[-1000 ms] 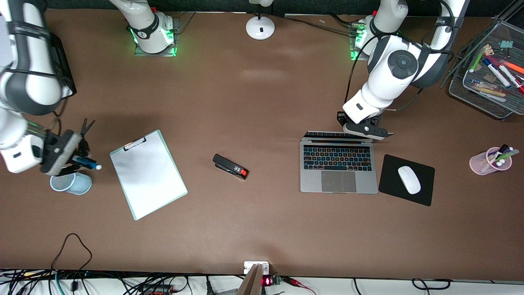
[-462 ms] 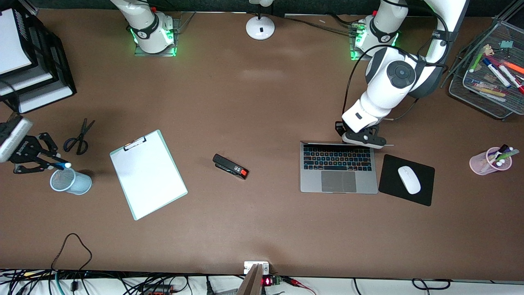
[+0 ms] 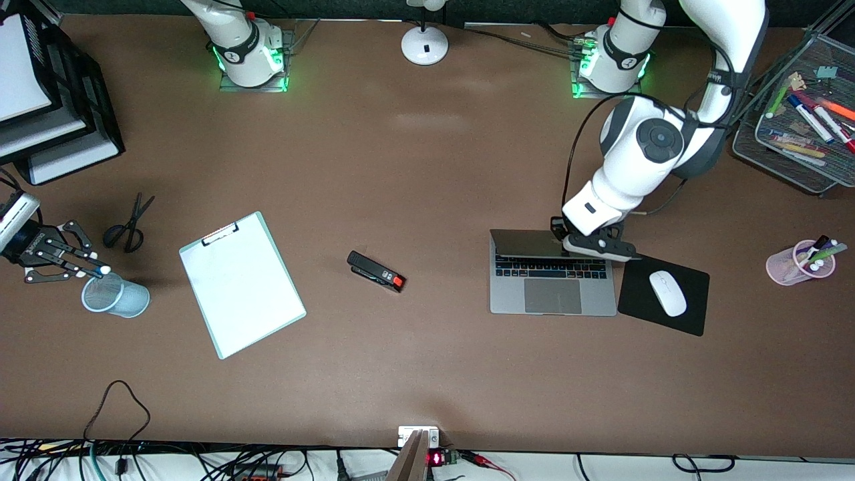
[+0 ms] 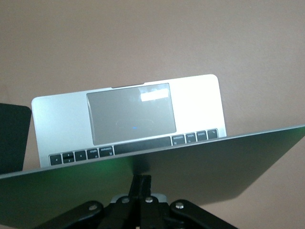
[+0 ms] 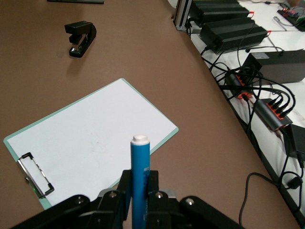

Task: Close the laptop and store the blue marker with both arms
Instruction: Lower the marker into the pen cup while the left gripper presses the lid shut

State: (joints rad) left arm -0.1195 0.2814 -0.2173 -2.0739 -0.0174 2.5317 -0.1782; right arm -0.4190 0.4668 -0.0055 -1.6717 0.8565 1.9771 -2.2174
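Observation:
The silver-grey laptop lies toward the left arm's end of the table, its lid tilted low over the farther key rows. My left gripper is shut, its fingers together, and presses on the lid's outer face. In the left wrist view the gripper rests on the lid, with the trackpad showing past the lid's edge. My right gripper is shut on the blue marker, its white end over the rim of the light-blue mesh cup. The right wrist view shows the gripper clamping the marker.
Scissors, a clipboard and a black stapler lie on the table. A white mouse sits on a black pad beside the laptop. A pink pen cup, a mesh tray and black paper trays stand at the table's ends.
My left gripper has pushed the laptop lid down toward the keyboard, so it now covers the farther key rows. My right arm has drawn back toward its table end, the marker staying over the cup.

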